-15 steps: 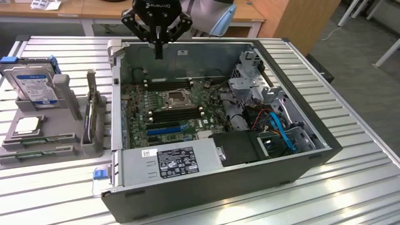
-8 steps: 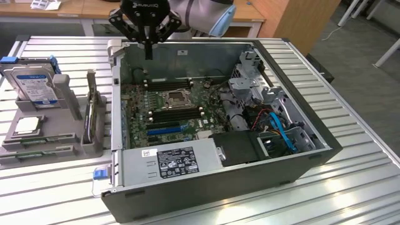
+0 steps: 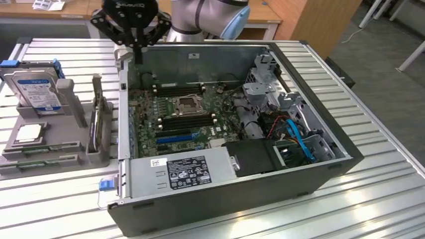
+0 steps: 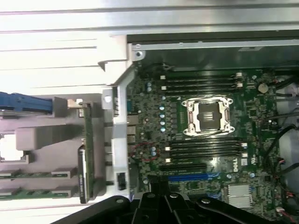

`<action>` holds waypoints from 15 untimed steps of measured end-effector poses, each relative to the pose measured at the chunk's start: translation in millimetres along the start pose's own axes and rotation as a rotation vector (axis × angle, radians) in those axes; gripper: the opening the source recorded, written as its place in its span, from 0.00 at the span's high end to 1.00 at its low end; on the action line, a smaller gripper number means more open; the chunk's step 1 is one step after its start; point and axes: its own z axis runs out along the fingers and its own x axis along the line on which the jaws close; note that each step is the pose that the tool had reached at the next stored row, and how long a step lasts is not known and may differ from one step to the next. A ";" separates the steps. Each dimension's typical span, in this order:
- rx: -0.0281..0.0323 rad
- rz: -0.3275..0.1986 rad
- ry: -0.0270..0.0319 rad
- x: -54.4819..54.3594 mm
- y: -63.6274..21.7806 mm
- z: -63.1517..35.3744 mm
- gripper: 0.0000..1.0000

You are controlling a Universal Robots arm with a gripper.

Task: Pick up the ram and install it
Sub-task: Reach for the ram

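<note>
Green circuit board marks your target: the ram [image 4: 87, 140] stands on edge in the grey fixture [image 3: 69, 99], on the exterior view's left of the open computer case [image 3: 232, 209] and at the fixture's near left. The gripper [image 3: 139, 50] hangs above the far left corner of the case, well apart from the ram, with its fingers closed on nothing.

The step in hand is judged to be the approach for the pick.
- Spread the fingers before you descend.
- Set them across the thin faces of the stick, near its middle, so the load balances.
- Keep clear of the hard drive [image 3: 37, 92] and the fixture's upright posts.
- Draw the stick straight up out of its groove; a tilt could bind it.

The worktop [image 3: 378, 199] is ribbed bare metal that reflects light strongly. Beyond it, a wooden desk [image 3: 53, 12] stands at the far side and grey floor [image 3: 378, 50] lies on the exterior view's right.
</note>
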 end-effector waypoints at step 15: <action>0.0001 0.000 0.0000 68.3 -5.3 0.2 0.89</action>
